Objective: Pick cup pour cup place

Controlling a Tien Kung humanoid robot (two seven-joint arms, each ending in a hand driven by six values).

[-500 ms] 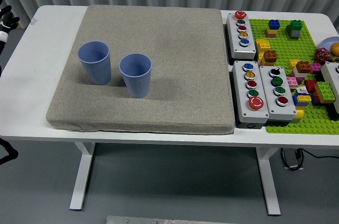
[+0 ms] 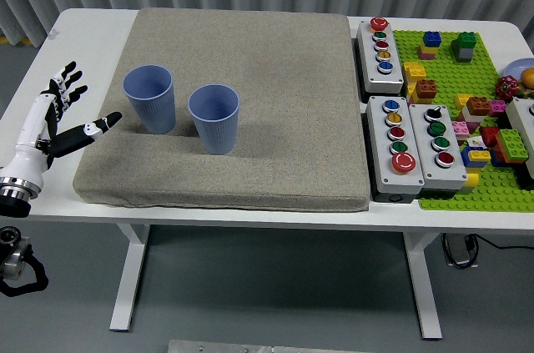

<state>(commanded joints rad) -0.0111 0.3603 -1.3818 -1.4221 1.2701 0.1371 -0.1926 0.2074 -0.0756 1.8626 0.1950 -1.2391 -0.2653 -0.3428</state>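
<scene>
Two blue ribbed cups stand upright on the grey fabric mat: the left cup and, slightly nearer me, the right cup. Both look empty from here. My left hand has come in over the table's left edge with fingers spread and thumb pointing toward the left cup. It holds nothing and stays a short gap to the left of that cup. My right arm is out of view.
Right of the mat sit three grey button boxes. Beyond them lies a green baseplate with several toy bricks. A plate edge with toy food shows at the far right.
My left hand has come from the far left edge and moved in toward the left cup, fingers spread. The cups have not moved.
</scene>
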